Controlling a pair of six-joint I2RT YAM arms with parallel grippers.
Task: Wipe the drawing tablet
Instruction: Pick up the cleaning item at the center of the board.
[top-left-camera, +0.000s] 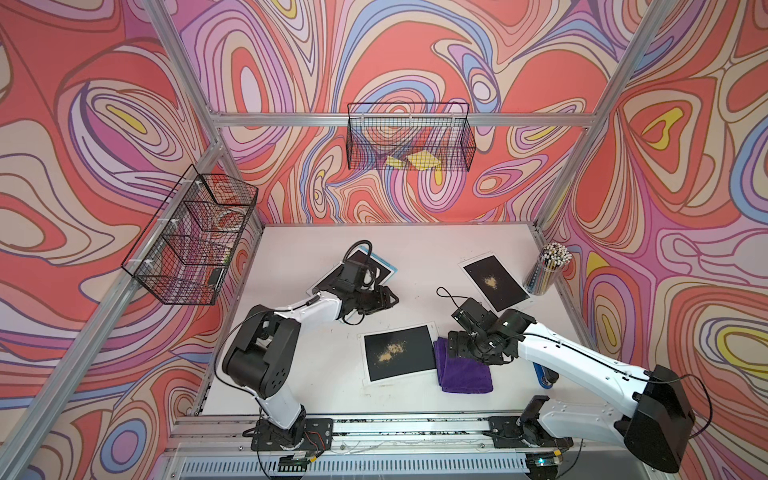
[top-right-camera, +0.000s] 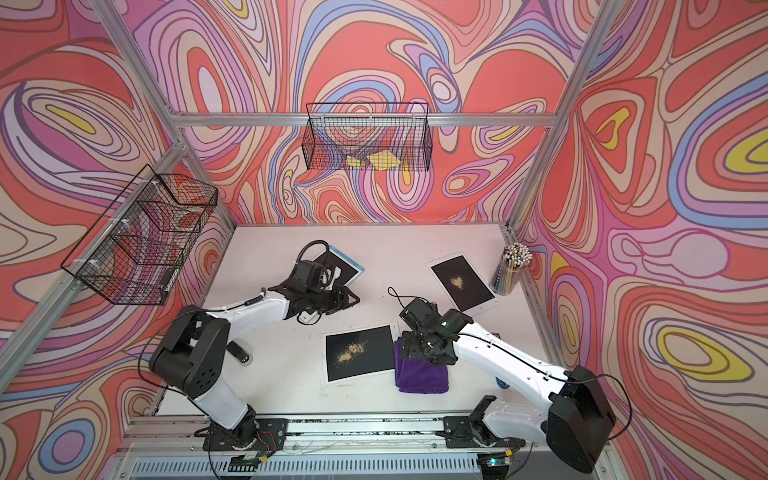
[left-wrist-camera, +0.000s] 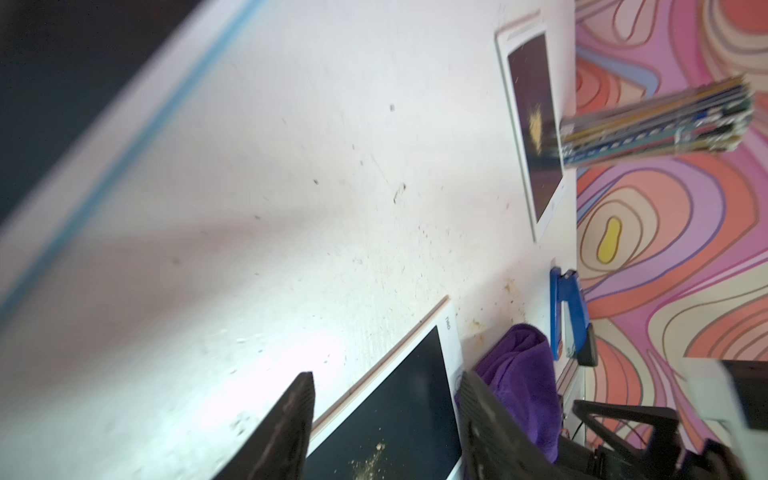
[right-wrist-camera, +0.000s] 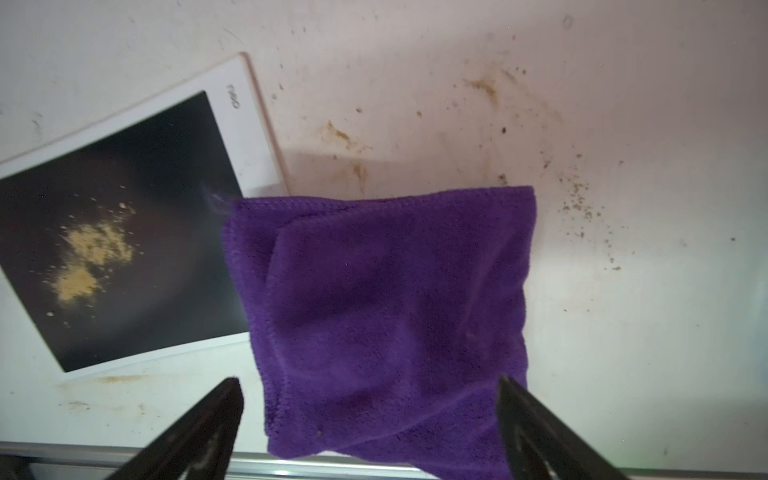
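Observation:
A white-framed drawing tablet (top-left-camera: 399, 353) (top-right-camera: 359, 353) (right-wrist-camera: 124, 232) lies near the table's front middle, with yellowish powder (top-left-camera: 390, 351) on its black screen. A folded purple cloth (top-left-camera: 463, 374) (top-right-camera: 422, 374) (right-wrist-camera: 386, 311) lies flat against its right side and overlaps that edge. My right gripper (top-left-camera: 455, 347) (right-wrist-camera: 369, 382) hangs just above the cloth, jaws wide open on either side of it and holding nothing. My left gripper (top-left-camera: 388, 297) (left-wrist-camera: 386, 376) hovers open and empty over the table behind the tablet.
A second powdered tablet (top-left-camera: 494, 282) lies at the back right beside a cup of pencils (top-left-camera: 548, 270). A third tablet (top-left-camera: 374, 266) lies under my left wrist. A blue object (left-wrist-camera: 567, 316) sits by the right wall. Wire baskets (top-left-camera: 409, 137) (top-left-camera: 191, 237) hang on the frame.

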